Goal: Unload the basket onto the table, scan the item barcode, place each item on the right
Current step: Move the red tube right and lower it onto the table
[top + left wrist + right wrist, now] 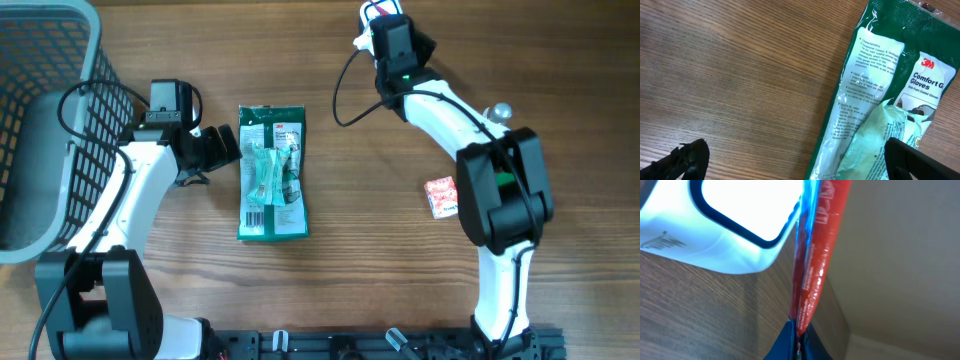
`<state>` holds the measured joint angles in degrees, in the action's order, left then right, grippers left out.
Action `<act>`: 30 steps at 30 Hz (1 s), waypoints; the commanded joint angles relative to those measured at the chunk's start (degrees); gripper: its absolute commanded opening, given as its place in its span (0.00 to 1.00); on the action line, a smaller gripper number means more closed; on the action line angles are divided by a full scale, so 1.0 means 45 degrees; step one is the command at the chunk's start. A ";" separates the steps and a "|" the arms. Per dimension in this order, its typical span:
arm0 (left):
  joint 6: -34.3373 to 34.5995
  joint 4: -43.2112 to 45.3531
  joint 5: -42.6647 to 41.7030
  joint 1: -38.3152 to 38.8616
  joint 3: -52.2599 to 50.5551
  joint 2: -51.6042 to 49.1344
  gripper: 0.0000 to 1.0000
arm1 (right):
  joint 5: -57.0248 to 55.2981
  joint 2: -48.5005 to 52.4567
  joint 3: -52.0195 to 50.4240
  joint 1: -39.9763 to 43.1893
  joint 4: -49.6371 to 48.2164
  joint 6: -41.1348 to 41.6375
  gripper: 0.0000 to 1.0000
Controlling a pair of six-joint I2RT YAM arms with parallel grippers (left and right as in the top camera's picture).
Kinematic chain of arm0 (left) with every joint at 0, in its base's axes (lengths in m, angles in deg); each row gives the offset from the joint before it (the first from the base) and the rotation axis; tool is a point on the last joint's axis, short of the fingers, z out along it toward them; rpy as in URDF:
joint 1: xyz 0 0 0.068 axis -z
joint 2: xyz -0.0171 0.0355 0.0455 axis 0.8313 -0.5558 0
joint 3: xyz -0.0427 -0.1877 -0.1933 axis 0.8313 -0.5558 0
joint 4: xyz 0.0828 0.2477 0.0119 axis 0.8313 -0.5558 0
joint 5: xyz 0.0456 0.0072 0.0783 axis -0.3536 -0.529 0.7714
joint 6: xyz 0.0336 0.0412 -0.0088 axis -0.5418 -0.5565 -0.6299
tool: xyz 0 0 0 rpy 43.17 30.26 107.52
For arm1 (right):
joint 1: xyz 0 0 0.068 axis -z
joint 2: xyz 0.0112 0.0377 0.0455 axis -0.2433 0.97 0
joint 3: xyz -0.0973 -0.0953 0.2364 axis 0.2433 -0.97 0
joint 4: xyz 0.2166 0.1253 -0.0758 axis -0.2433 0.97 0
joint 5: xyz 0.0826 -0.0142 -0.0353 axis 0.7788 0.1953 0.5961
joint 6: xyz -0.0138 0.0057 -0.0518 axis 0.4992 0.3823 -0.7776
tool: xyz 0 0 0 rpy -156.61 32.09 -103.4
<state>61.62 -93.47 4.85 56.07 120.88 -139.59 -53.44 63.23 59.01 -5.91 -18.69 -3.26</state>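
Red packet (pixel 816 265) up at the scanner (pixel 735 227)
My right gripper (pixel 798 341) is pinched tight on its lower edge; my left gripper (pixel 212 150) is spread wide, empty, beside the glove pack (pixel 272 175).

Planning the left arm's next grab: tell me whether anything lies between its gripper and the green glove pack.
Nothing visible does. The left gripper stands open just beside the glove pack, with only bare table between them. The basket is on the arm's far side, away from the pack.

Green glove packet (pixel 272 172), red wrapper (pixel 816 265), grey mesh basket (pixel 50 50), wood-grain table (pixel 380 260)
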 commanded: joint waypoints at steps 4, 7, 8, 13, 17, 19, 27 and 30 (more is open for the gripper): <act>-0.0107 0.0000 0.0034 -0.0015 -0.0034 -0.0117 1.00 | -0.1486 0.1253 0.0131 -0.0039 -0.0879 -0.1447 0.04; -0.0107 0.0000 0.0034 -0.0015 -0.0034 -0.0117 1.00 | -0.1783 0.1282 0.0136 -0.0039 -0.0937 -0.2030 0.04; -0.0107 0.0000 0.0034 -0.0015 -0.0034 -0.0117 1.00 | -0.1836 0.1273 0.0136 -0.0044 -0.1054 -0.2064 0.04; -0.0107 0.0000 0.0034 -0.0015 -0.0034 -0.0117 1.00 | -0.1146 -0.0680 0.0136 -0.0447 -0.1171 0.0427 0.04; -0.0107 0.0000 0.0034 -0.0015 -0.0034 -0.0117 1.00 | 0.0573 -0.3463 0.0136 -0.0665 0.2409 0.5353 0.04; -0.0107 0.0000 0.0034 -0.0015 -0.0034 -0.0117 1.00 | 0.2346 -0.4624 0.0136 -0.0661 0.5255 0.8359 0.04; -0.0107 0.0000 0.0034 -0.0015 -0.0034 -0.0117 1.00 | 0.9214 -0.5717 -0.0942 -0.0345 1.4032 1.5208 0.05; -0.0107 0.0000 0.0034 -0.0015 -0.0034 -0.0117 1.00 | 0.9194 -0.5717 -0.2807 -0.0340 1.3459 1.5378 0.05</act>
<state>61.62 -93.47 4.87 56.07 120.88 -139.68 -17.46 36.65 52.74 -7.50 43.65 59.40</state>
